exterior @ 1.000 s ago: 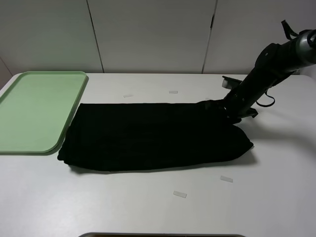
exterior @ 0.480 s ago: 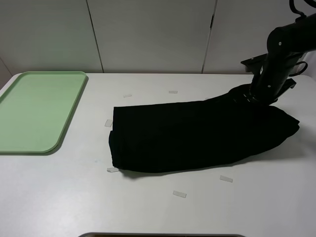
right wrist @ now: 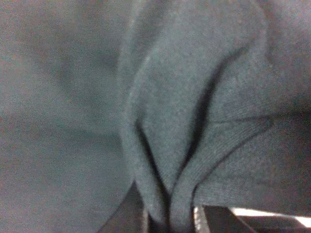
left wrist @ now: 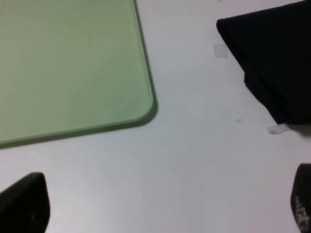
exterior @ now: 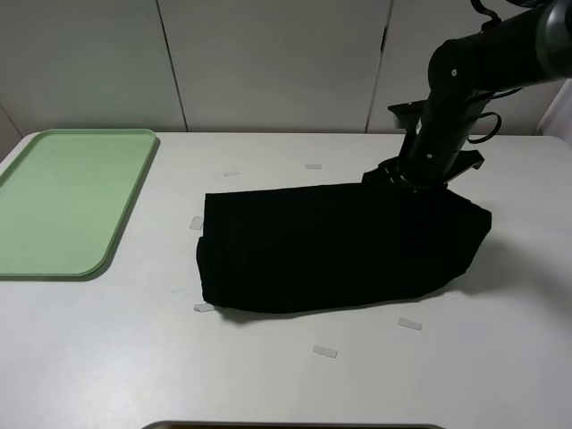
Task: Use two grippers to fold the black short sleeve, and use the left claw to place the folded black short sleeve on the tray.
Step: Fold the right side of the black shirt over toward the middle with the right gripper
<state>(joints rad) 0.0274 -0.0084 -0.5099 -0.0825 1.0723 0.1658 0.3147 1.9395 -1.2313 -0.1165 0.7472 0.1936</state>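
Observation:
The black short sleeve lies as a folded band on the white table, right of the middle. My right gripper is shut on its far right corner and holds that end slightly raised. In the right wrist view the black cloth fills the frame, a fold of it pinched between the fingers. The mint-green tray sits empty at the far left. The left arm is out of the exterior view. In the left wrist view my left gripper is open and empty above bare table, between the tray's corner and the shirt's left end.
Small pieces of clear tape lie on the table around the shirt, for example at its left edge, in front of it and behind it. A white panelled wall stands behind the table. A dark edge shows at the table's front.
My right gripper first dragged the shirt to the right, away from the tray, then moved back left with the right end, shortening the band. The shirt's left edge has stayed put since.

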